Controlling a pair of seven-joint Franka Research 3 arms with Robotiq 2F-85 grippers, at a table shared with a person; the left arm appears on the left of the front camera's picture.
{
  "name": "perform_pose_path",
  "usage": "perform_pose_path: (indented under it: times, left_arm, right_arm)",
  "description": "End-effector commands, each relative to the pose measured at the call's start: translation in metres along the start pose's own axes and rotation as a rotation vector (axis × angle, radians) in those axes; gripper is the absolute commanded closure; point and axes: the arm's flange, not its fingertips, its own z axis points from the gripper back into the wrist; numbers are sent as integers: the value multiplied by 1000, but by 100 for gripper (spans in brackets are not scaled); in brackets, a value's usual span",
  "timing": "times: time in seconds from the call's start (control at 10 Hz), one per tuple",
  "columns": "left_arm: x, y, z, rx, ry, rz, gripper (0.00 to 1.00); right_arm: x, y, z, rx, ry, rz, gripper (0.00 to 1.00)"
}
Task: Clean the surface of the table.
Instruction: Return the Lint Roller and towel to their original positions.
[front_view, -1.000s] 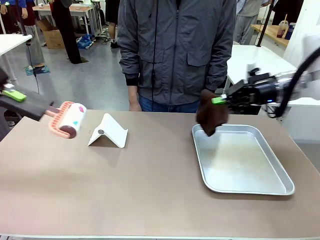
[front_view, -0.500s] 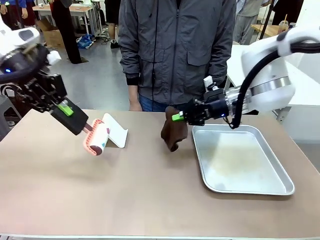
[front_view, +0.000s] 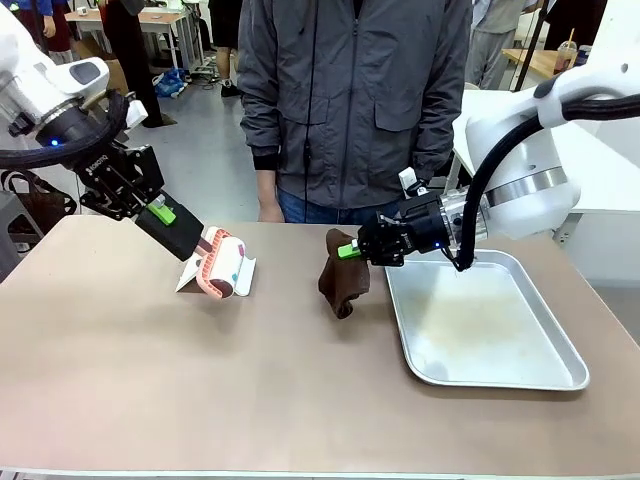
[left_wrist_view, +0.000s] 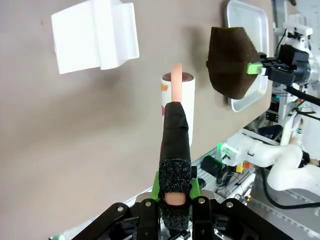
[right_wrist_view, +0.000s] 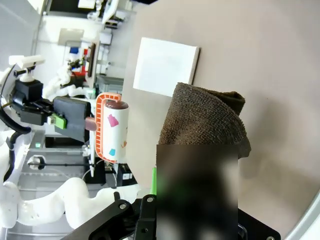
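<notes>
Tan-brown table (front_view: 200, 380) spans the whole lower front view, widest thing there, running L to R edge w/ person standing at its far side, 12 o'clock; on its top, approx 10 o'clock of centre, a white folded stand (front_view: 238, 270); at 3 o'clock a shiny metal tray (front_view: 520, 365), flat on the surface; just beside tray's far-left corner, approx 12–1 o'clock of table centre, a dark brown cloth (front_view: 343, 282) hangs w/ its lower end at or just above the tabletop, contact unclear. Right gripper (front_view: 347, 249) comes in from 3 o'clock, jaws clamped tight on cloth's top edge, green pads at the fold; right wrist view has the cloth (right_wrist_view: 207, 125) bunched straight ahead of the fingers, patch over the fingers themselves. Left gripper (front_view: 165, 213) reaches in from 9–10 o'clock, jaws pinched on the dark wrapped handle of a lint roller (front_view: 222, 263); roller's pink frame and patterned white drum sit right in front of the stand, held in the air, clear of it; left wrist view shows roller (left_wrist_view: 178, 92) straight ahead at 12 o'clock, stand (left_wrist_view: 95, 35) at 11, cloth (left_wrist_view: 231, 62) at 1–2.
</notes>
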Motion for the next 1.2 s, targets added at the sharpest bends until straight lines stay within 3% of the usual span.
perform_pose_path:
  times: [0.0, 0.4, 0.5, 0.8, 1.1]
  left_arm:
    - [-3, -2, -3, 37, 7, -1, 78]
    - [-3, -2, -3, 37, 7, -1, 78]
    - [-1, 0, -3, 27, 14, -8, 78]
    - [48, -10, -11, 65, -57, 36, 78]
    - [82, -15, -23, 121, -83, 65, 78]
  right_arm:
    - [2, 5, -3, 5, -4, 5, 90]
    - [0, 1, -1, 1, 3, 2, 90]
    - [6, -4, -12, -75, -45, -33, 90]
    - [2, -12, -26, -188, -98, -82, 90]
    - [-7, -11, -29, -198, -110, -106, 90]
